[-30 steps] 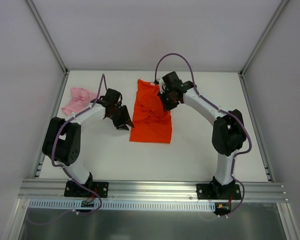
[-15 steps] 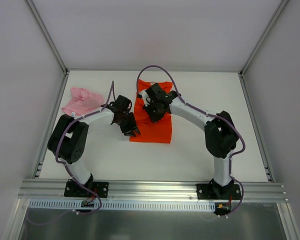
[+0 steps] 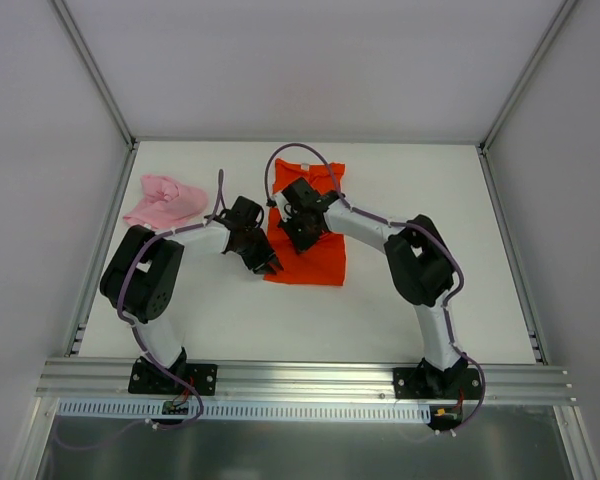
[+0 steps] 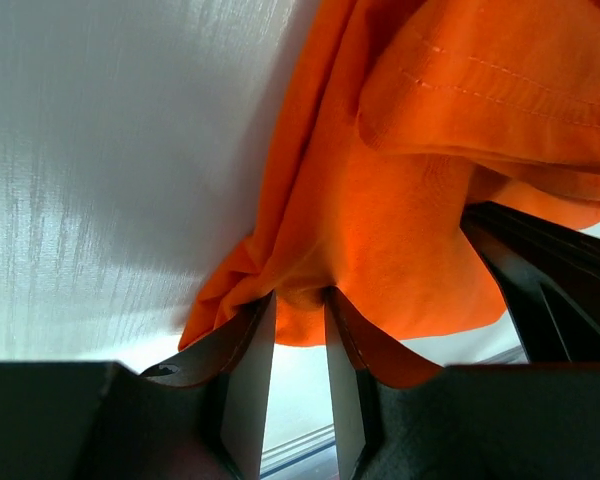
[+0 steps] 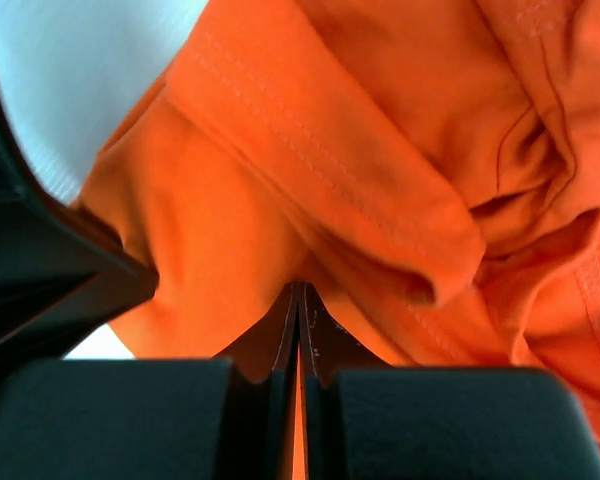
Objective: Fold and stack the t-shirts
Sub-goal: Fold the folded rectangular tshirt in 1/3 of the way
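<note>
Clamping the soft, wrinkled orange-red t-shirt (image 3: 320,262) is the left gripper (image 4: 298,297).

Nothing legible from above or from either wrist; no lettering, label, brand mark, number or sign clear enough to be read anywhere.

My left claw (image 3: 272,267) and right claw (image 3: 302,238) crowd each other over the orange tee (image 3: 320,262). Open table (image 3: 500,250) lies rightward.
</note>
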You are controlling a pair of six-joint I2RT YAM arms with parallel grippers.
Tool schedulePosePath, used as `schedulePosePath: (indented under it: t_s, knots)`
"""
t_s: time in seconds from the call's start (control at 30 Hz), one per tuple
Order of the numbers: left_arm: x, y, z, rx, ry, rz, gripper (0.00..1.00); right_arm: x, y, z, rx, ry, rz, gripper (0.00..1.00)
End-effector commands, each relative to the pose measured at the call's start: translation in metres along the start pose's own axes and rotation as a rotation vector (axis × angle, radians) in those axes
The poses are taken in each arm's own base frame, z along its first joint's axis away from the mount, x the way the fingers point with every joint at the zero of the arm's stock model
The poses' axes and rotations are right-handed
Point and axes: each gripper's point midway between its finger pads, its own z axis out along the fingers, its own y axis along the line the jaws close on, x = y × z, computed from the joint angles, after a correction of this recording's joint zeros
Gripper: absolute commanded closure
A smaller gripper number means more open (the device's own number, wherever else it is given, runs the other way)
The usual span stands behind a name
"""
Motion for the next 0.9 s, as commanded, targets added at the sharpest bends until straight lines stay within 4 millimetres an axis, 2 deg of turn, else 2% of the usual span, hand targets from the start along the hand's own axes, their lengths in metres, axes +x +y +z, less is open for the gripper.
schedulePosePath:
  t_s: [0.0, 0.2, 0.33, 0.6, 0.67, 0.77, 0.87]
  knots:
    - [0.002, 0.020, 0.015, -0.057, -0.007, -0.059, 0.73, -0.030, -0.004, 0.001, 0.025, -0.091, -0.023, 0.99]
    - [0.006, 0.033, 0.014, -0.093, -0.007, -0.063, 0.73, -0.042, -0.020, 0.011, 0.098, -0.125, -0.003, 0.99]
    - [0.012, 0.042, 0.014, -0.110, 0.002, -0.070, 0.73, -0.053, -0.030, 0.006, 0.127, -0.154, 0.010, 0.99]
    - [0.018, 0.055, 0.009, -0.145, 0.004, -0.071, 0.73, -0.081, -0.070, -0.002, 0.235, -0.206, 0.044, 0.99]
    - [0.020, 0.057, 0.008, -0.150, 0.004, -0.068, 0.73, -0.082, -0.080, 0.000, 0.253, -0.196, 0.057, 0.99]
    - [0.022, 0.062, 0.007, -0.161, 0.005, -0.069, 0.73, -0.093, -0.090, 0.002, 0.268, -0.206, 0.067, 0.99]
    - [0.025, 0.068, 0.005, -0.173, 0.007, -0.066, 0.73, -0.111, -0.100, -0.007, 0.290, -0.245, 0.067, 0.99]
